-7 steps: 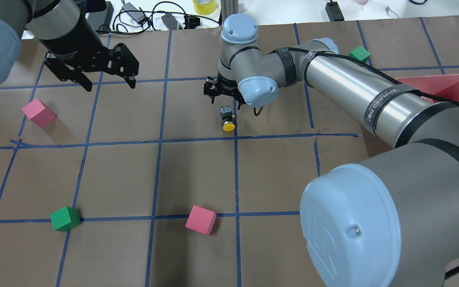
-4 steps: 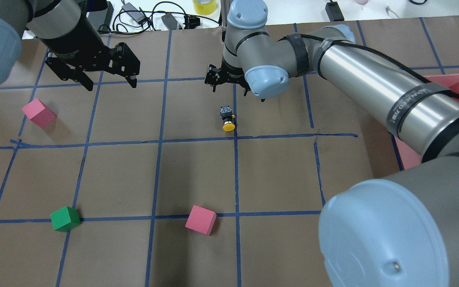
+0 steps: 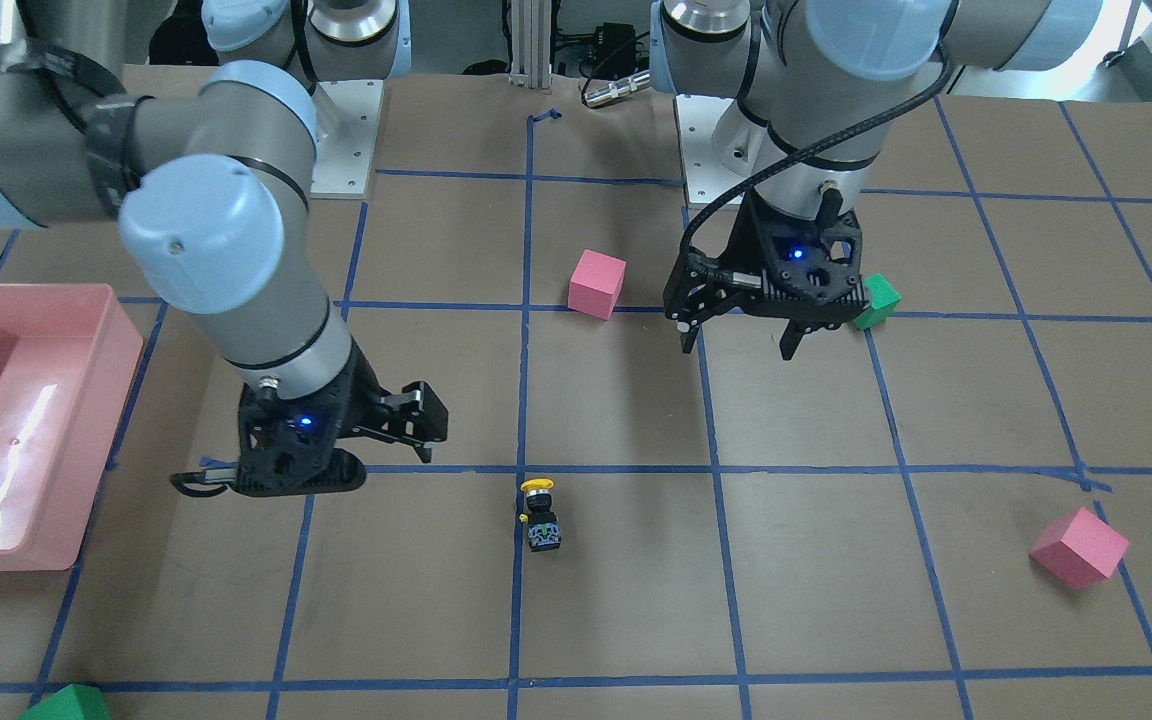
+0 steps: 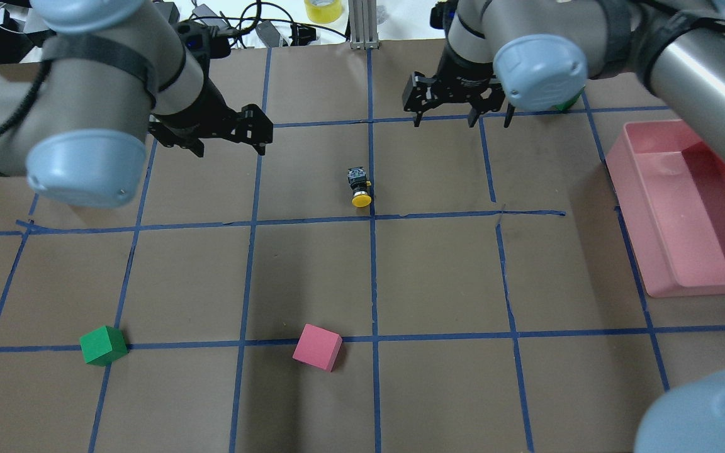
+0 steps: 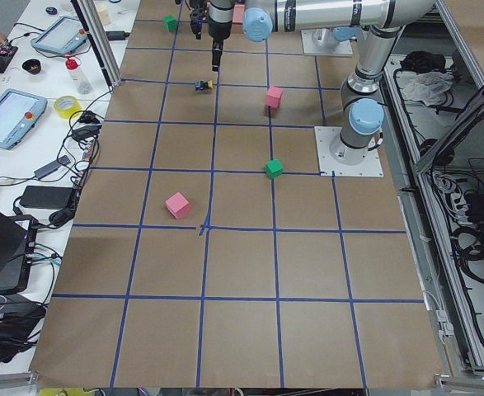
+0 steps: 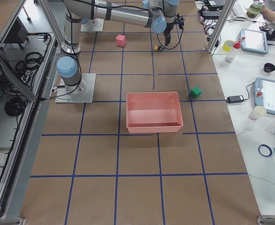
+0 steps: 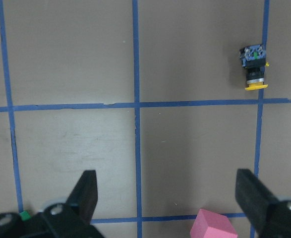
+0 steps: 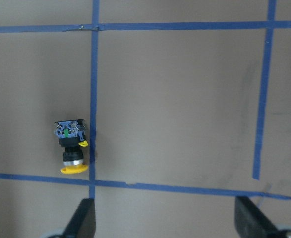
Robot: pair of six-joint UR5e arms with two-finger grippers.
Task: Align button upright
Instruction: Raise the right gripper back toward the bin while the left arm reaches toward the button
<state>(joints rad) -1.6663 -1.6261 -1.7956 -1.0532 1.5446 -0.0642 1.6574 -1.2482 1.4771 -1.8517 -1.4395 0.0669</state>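
- Button: lies on its side on the table, touched by nothing. Its yellow cap points toward the robot and its contact block points away. It rests just beside a crossing of the blue tape lines, near the middle of the grid.
- Left gripper: hangs above the table, well apart from the button, on the robot's side of it and toward the robot's left. Its fingers are spread wide and hold nothing. In the left wrist view the button sits ahead of the fingers, off to one side.
- Right gripper: hangs above the table on the button's other side, also clear of it. Its fingers are spread wide, with nothing between them. In the right wrist view the button lies ahead of one finger.
- Pink bin: stands at the robot's right, well apart from the button.
- Cubes: a pink cube and a green cube sit nearer the robot. A second pink cube lies beyond the left gripper. Another green cube is partly hidden behind the right arm.
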